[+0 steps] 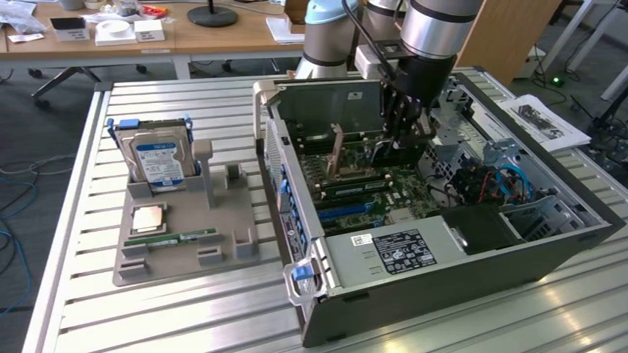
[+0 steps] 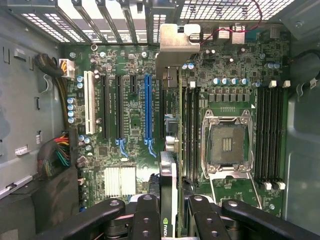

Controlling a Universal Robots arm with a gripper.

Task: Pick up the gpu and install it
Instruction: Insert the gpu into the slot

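1. Exterior view: the arm reaches down into the open computer case [image 1: 442, 265], which lies on the slatted surface [image 1: 196, 316], and the end effector [image 1: 404, 132] hangs low above the motherboard [image 1: 363, 184]
2. Wrist view: the end effector [image 2: 170, 200] is clamped on the gpu [image 2: 169, 170], which stands edge-on between the fingers [image 2: 145, 215], its metal bracket [image 2: 172, 45] towards the slotted rear wall of the case
3. The card hovers over the board, close beside the blue slot [image 2: 148, 107]; whether its edge touches any slot I cannot tell
4. Judged step: the pick-up is done and the install is in hand, at its alignment stage
5. Seating the card calls for its lower edge square over the slot, the bracket lined up with a rear opening, then a straight, firm press down; a tilt could jam the contacts
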